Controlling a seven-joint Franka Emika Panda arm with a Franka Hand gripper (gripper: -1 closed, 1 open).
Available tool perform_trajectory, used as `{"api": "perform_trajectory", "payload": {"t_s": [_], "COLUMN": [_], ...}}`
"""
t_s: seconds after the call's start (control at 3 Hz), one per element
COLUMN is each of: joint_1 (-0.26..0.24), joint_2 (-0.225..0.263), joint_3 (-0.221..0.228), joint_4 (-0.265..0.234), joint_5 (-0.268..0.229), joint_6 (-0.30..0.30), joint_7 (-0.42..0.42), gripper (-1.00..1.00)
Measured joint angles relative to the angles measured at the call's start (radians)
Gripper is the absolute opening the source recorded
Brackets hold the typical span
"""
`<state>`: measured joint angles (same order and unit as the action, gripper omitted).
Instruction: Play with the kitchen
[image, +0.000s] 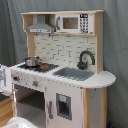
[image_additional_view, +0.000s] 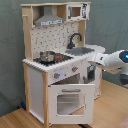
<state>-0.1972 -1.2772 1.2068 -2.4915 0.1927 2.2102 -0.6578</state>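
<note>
Kitchen (image_additional_view: 60, 75) stands upright on a light-wood floor against a grey curtain, filling the middle of both exterior views. Long axis vertical: hood on top, counter at mid-height, doors below. Small pot (image_additional_view: 47, 56) sits on the stove near the counter's corner at the second exterior view's left; grey sink (image_additional_view: 82, 51) and black faucet (image_additional_view: 75, 39) sit toward the counter's rounded end.

Windowed oven door (image_additional_view: 70, 102) hangs ajar at the front, below the knob panel.

Arm reaches in from the second exterior view's right. The gripper (image_additional_view: 91, 58) sits just beside the counter's front edge, below the sink, near the knobs. Cannot tell whether the claw is wide or narrow.

Judgement: nearest play targets lie toward the second exterior view's left of the claw, the knobs first, then the oven door lower down.
</note>
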Motion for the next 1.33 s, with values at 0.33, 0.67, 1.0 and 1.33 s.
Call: {"api": "perform_trajectory", "payload": {"t_s": [0.33, 0.67, 1.0, 1.33], "joint_1": [-0.04, -0.084, -0.121, -0.15], "joint_2": [0.069, 0.15, 0.249, 0.338], "joint_3": [0.0, 0.002, 0.019, 0.051], "joint_4": [0.0, 0.004, 0.009, 0.014], "joint_5": [0.046, 0.068, 0.069, 0.069], "joint_6": [0.011, 0.041, 0.086, 0.138], "joint_7": [-0.047, -0.086, -0.101, -0.102], "gripper": [1.0, 1.0, 1.0, 1.0]}}
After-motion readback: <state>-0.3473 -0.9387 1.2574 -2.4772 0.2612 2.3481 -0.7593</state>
